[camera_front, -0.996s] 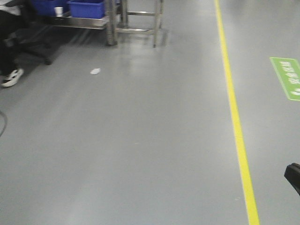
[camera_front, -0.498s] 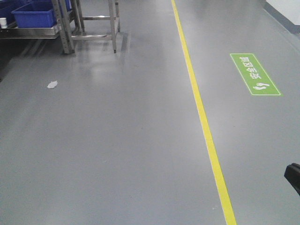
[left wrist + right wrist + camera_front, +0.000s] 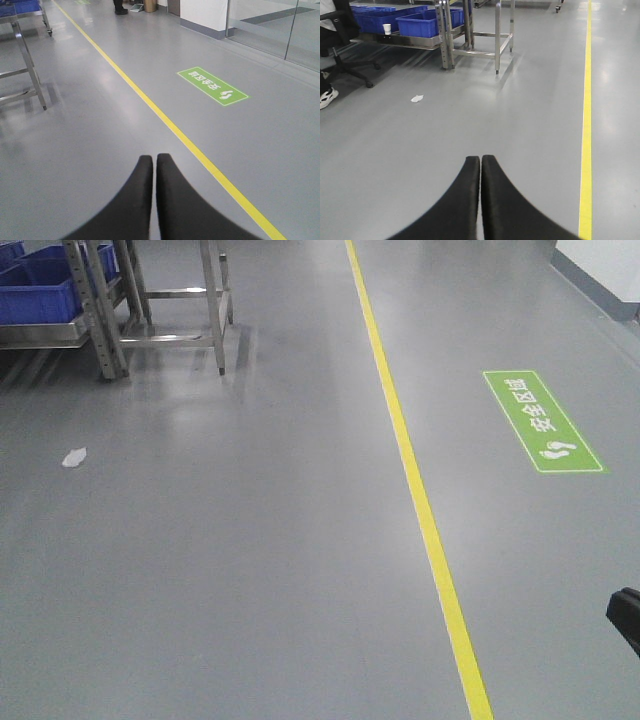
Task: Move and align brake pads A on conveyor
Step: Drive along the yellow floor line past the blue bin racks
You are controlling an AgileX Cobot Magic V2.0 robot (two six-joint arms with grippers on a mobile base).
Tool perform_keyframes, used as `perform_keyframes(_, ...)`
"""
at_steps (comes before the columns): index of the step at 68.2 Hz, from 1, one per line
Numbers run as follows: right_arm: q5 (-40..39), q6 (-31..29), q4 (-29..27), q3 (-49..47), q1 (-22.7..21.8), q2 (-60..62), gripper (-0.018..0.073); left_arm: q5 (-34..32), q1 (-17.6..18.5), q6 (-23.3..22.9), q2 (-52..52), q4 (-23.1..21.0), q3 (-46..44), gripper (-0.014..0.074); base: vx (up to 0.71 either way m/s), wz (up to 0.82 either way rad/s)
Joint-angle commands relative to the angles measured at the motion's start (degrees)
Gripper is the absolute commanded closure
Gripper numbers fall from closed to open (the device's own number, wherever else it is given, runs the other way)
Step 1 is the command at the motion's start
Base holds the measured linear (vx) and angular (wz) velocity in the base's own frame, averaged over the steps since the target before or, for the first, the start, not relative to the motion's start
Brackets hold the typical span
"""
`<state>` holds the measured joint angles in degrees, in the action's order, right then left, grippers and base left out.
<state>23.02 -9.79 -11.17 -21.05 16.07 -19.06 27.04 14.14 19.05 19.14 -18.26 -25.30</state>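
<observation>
Your front view has swung right over the last second. The thin yellow painted floor line (image 3: 420, 510) slid from the right side toward centre, and the green rectangular floor sign with white footprints (image 3: 543, 422) came fully into frame. The blue plastic bins (image 3: 40, 285) on the bare steel rack (image 3: 97, 315) drifted to the top left corner, and the small white crumpled scrap (image 3: 74, 456) slid left too. This reads as the base turning, with the arms not working.

Left end effector (image 3: 154, 160): black curved fingers pressed together, nothing between them, aimed out over grey floor. Right end effector (image 3: 480, 160): same, closed and empty. The dark part at the front view's right edge (image 3: 625, 618) hasn't shifted; can't tell what it is.

Brake pads A: not in any view. Conveyor: not in any view either, no red frame, no dark belt, and no tabletop carrying task items. So you're in transit, and I judge no aligning done yet. You need the belt in sight before either arm acts. Mind the rack legs while turning.
</observation>
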Motion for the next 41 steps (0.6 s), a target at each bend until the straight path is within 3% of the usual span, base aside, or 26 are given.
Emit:
perform_keyframes(1, -4.31, -0.12, 0.01, -1.4, -0.11, -0.5, 0.0565, -3.85, 0.25, -0.61, 0.51, -0.65, -1.45, 0.0603, 0.5, -0.06)
perform_keyframes(41, -4.31, -0.12, 0.01, -1.4, -0.11, -0.5, 0.0565, -3.88, 0.25, -0.61, 0.51, -0.65, -1.45, 0.0603, 0.56, -0.08)
